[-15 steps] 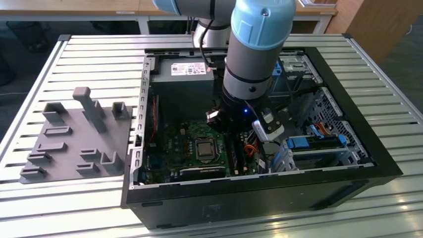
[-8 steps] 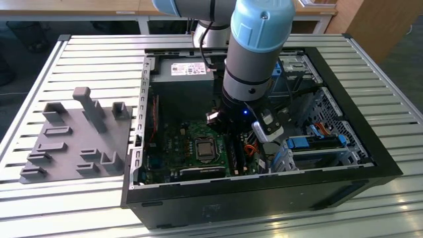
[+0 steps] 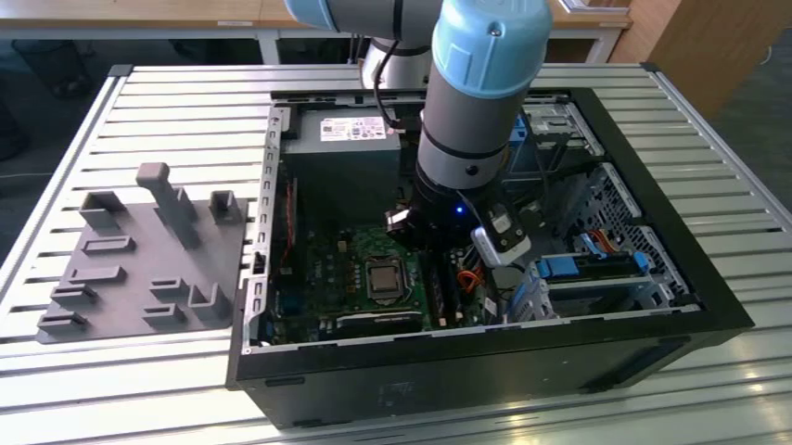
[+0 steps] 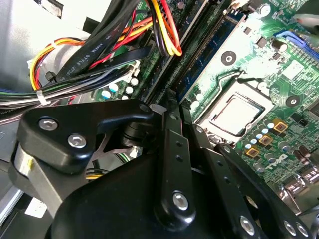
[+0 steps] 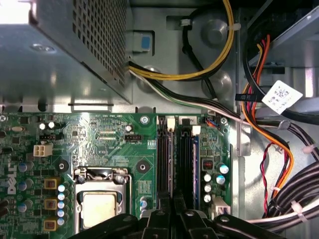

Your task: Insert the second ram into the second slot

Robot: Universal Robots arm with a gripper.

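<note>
Down inside the open computer case [image 3: 693,306], the arm [image 3: 477,120] reaches from the upper middle of the exterior view to the green motherboard [image 3: 328,269]. The end effector [image 5: 172,216] hangs directly over the bank of black memory slots [image 5: 167,164], and its dark linkage [image 4: 169,164] stands in front of them in the second wrist view. Its fingers are nearly together, but I cannot tell whether they are clamped on anything, because their tips run into the dark slots.

The second ram [image 4: 209,55] is a thin blue board with dark chips. It stands on its long edge in the slot bank, between the processor socket [image 4: 234,112] and the black slots. Its long axis runs parallel to the slots, and one end points towards the end effector. In the first wrist view a narrow blue strip [image 5: 196,164] lies along the slots next to a row of small capacitors [image 5: 207,186]. I cannot tell which slot holds the board, or whether it is fully seated.

Bundles of black, yellow, red and orange cables [image 5: 279,164] run beside the slots. A perforated grey power supply [image 5: 65,45] sits beyond the motherboard.

The case rests on a table [image 3: 161,102] of pale metal slats. A grey moulded fixture [image 3: 136,260] lies on the table at the exterior view's left. Wooden furniture [image 3: 706,46] stands at the upper right of the exterior view.
</note>
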